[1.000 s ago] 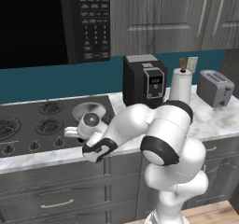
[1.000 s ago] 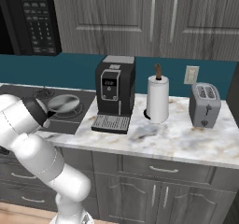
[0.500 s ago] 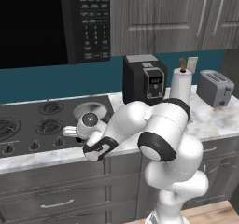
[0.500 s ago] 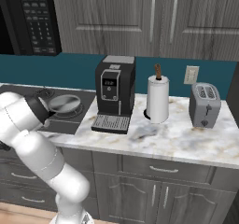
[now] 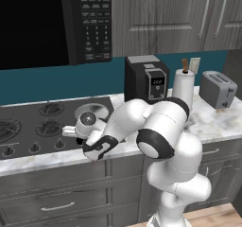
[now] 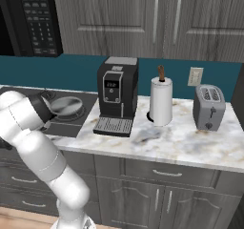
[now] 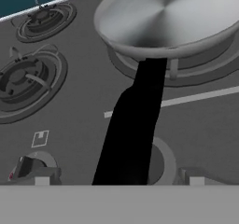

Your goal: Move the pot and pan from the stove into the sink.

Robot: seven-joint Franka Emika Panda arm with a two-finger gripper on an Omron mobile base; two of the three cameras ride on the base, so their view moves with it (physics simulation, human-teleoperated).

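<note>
Pan (image 7: 170, 17): one, shallow, round, brushed grey metal, black straight handle (image 7: 135, 125), on the stove's (image 5: 28, 126) right rear burner; tool (image 7: 119, 178) grip state unreadable.

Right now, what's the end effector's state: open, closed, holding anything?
End effector: open, holding nothing; in the hand view the black handle of the pan runs between its fingertips.

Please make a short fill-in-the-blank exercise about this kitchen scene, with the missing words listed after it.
1. The pan sits on a burner of the ____.
2. The pan's long handle is coloured ____.
3. The paper towel roll stands between the coffee machine and the ____.

Missing words: stove; black; toaster
</note>
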